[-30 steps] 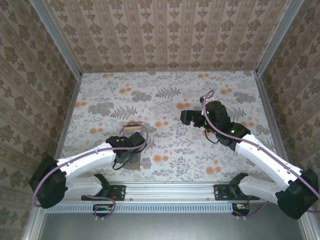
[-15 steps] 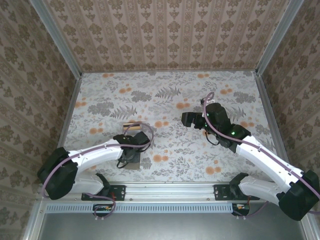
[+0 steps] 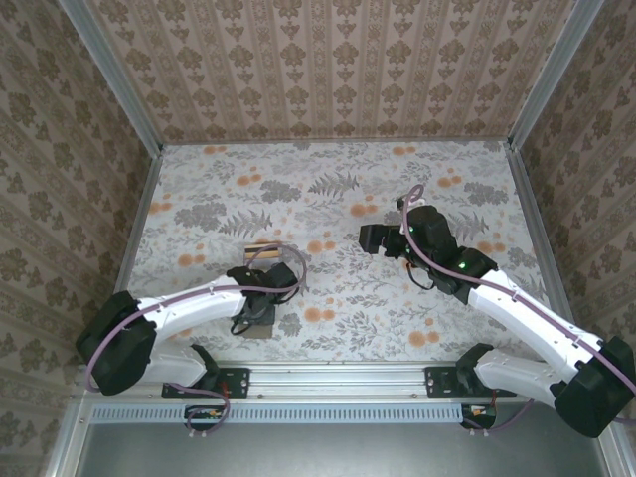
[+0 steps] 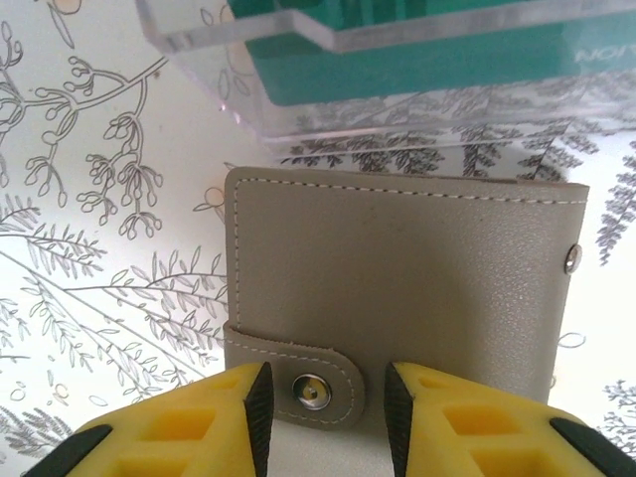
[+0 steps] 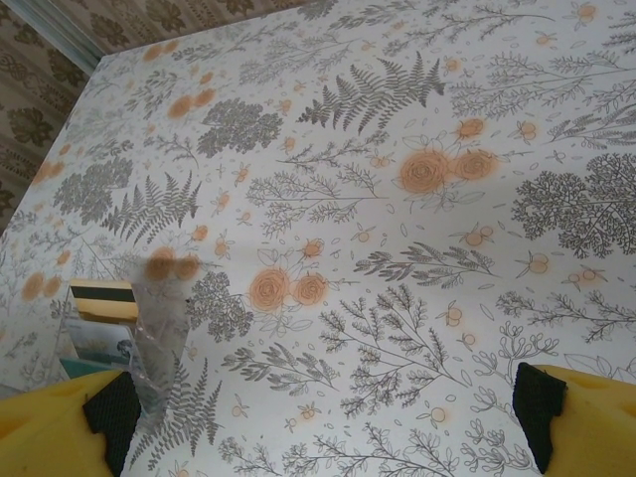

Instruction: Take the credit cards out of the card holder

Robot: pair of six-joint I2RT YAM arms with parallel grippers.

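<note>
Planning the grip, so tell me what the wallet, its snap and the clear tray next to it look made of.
Wallet: grey-brown leather or imitation, matte, fine grain, pale stitching along edges.
Snap: shiny silvery metal, apparently.
Tray: clear hard plastic, probably acrylic; glossy edges, contents show through.

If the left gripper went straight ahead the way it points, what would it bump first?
Most likely the card holder: the left gripper has its open fingers either side of the snap tab, so that tab looks first in line. How close it is, the picture does not settle.
</note>
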